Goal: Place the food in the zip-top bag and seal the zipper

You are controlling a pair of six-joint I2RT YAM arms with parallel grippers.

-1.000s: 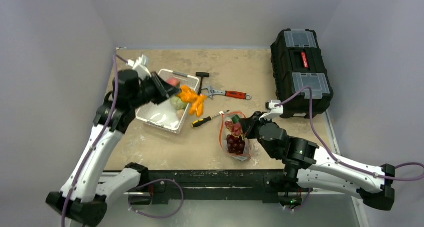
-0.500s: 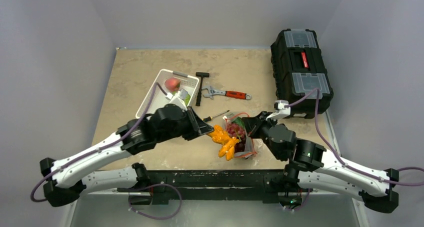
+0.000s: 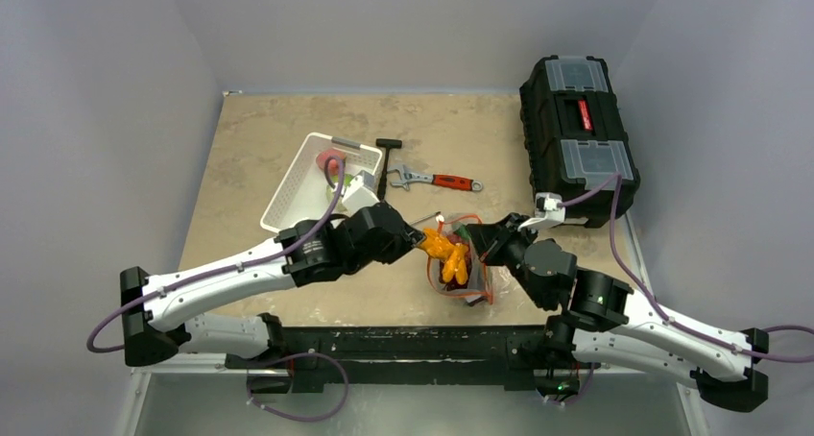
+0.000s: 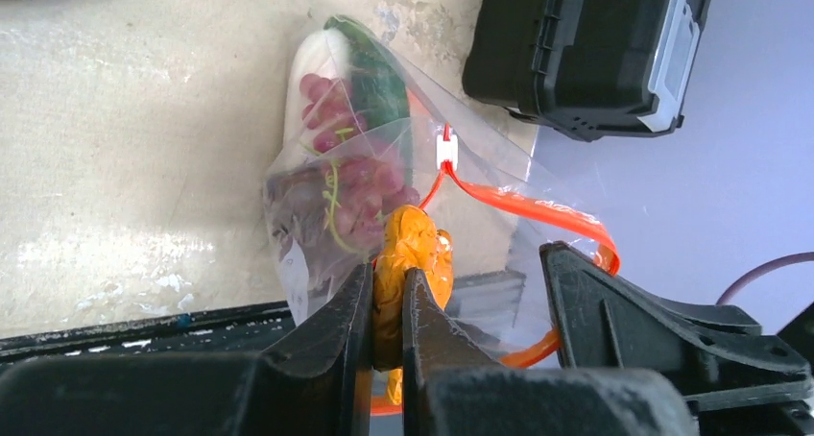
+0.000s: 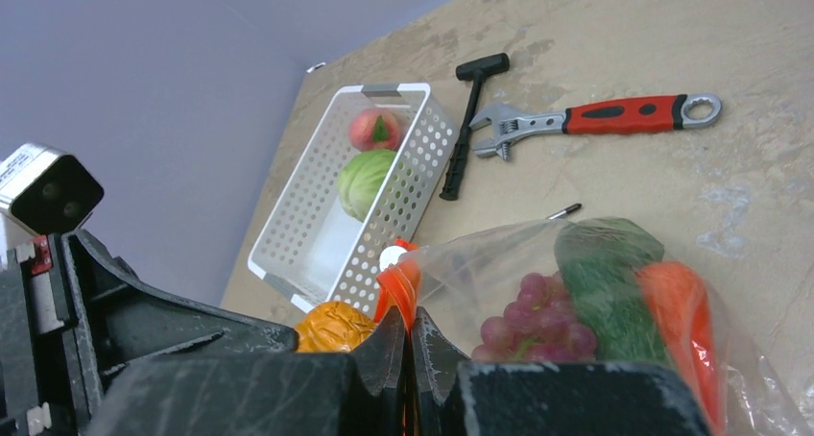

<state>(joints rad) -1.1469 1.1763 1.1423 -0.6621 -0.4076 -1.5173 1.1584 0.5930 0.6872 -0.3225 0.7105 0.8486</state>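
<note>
Since a second ago, your left gripper has carried the orange bits from over the white slotted basket across to the zip-top bag. It now hangs at the bag's left side, its pincer narrow and clamped on the orange bits, which hang at the open mouth of the bag. Your right gripper has kept its place at the bag's far right corner, pincer closed flat on the zipper.

In the left wrist view the zipper curves as an open loop. The dark purple grapes already lie inside the bag, and the right wrist view also shows an orange carrot inside.

The bag lies close to the near edge of the table. Beyond the bag lie a red-handled wrench and a black hammer; bare surface stays between them and the bag. The basket, far left of the bag, holds the pink peach and green cabbage. A black toolbox stands to the far right of the bag.

The tabletop is beige and mottled, and the walls around it are plain grey.
</note>
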